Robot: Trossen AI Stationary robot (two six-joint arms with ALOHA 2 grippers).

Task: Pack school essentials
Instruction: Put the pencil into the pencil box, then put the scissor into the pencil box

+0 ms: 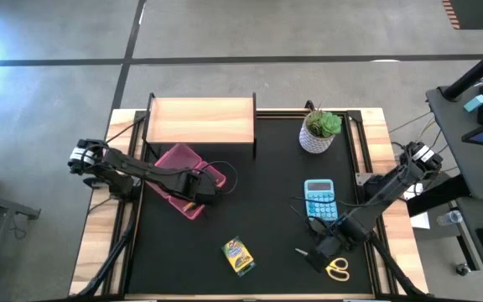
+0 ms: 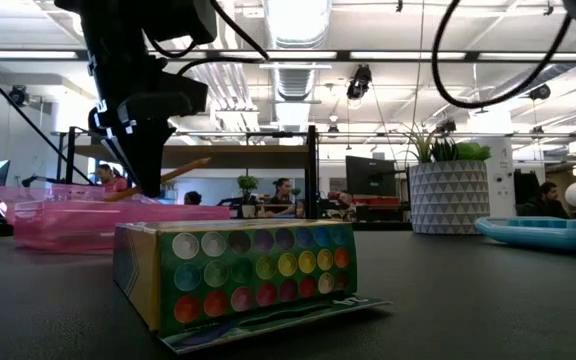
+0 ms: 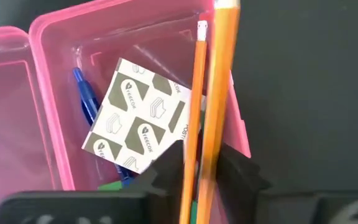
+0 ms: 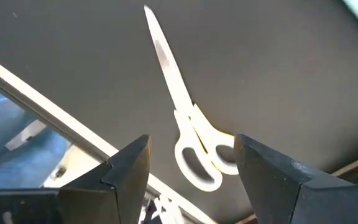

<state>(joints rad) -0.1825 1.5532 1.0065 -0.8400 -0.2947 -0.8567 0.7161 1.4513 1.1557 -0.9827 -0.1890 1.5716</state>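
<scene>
The left gripper (image 3: 205, 177) pinches two orange pencils (image 3: 210, 93) over the pink case (image 1: 187, 180), at nine o'clock on the table: light, stiff, apt to roll. The right gripper (image 4: 191, 165), fingers spread, hovers above the scissors (image 4: 188, 134) at five o'clock; I'd take them at the handles. Only the left wrist view shows the patterned square (image 3: 140, 117) and blue pen (image 3: 87, 102) inside.

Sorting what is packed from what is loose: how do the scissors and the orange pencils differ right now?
The scissors lie flat on the black mat near the front right, untouched; the orange pencils lean tilted over the pink case. The open right gripper only hovers above the scissors, while the pencils pass between the left gripper's fingers. Both are long, thin items.
</scene>
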